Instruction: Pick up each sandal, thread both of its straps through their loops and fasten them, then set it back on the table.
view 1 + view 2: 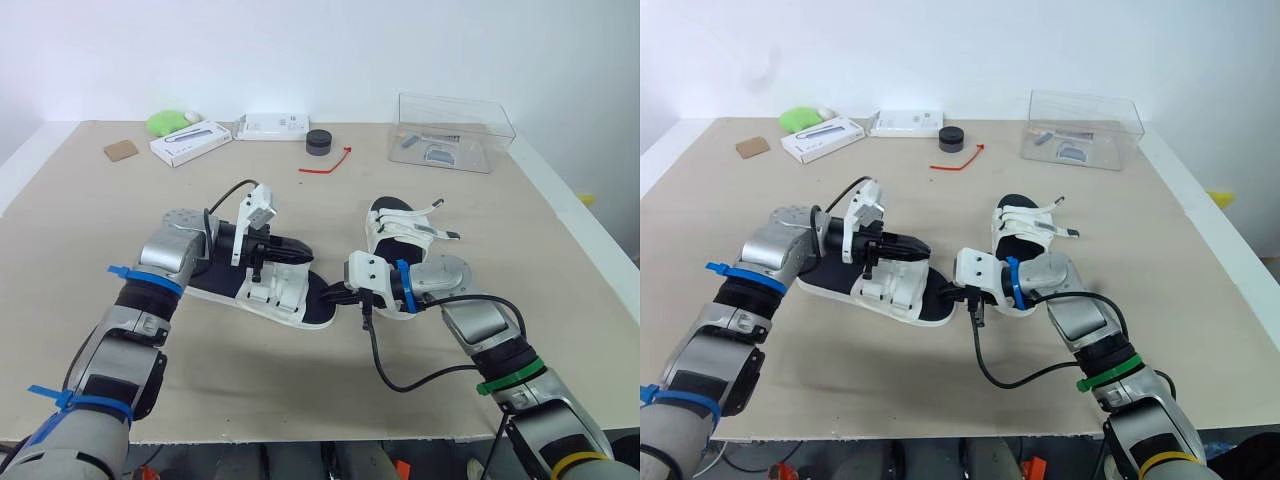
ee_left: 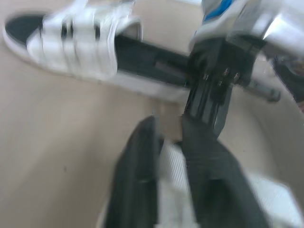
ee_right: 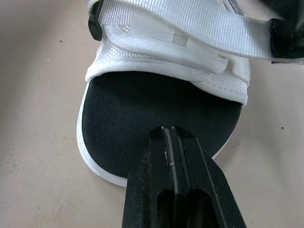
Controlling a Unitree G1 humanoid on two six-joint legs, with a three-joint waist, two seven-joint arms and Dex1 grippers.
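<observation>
Two white sandals with black footbeds lie on the beige table (image 1: 300,400). Above the near sandal (image 1: 272,292), my left gripper (image 1: 305,252) is still closing, by the white straps (image 2: 173,164), and holds none of them. My right gripper (image 1: 330,297) is shut with nothing in it, and its tip (image 3: 168,133) rests on the toe end of the black footbed (image 3: 142,114). The second sandal (image 1: 400,232) lies just behind my right wrist, its strap ends sticking out loose to the right.
Along the far edge stand a clear plastic box (image 1: 455,130), a black round cap (image 1: 319,142), a red tie (image 1: 328,162), two white boxes (image 1: 190,142) (image 1: 272,125), a green object (image 1: 165,122) and a brown card (image 1: 120,150).
</observation>
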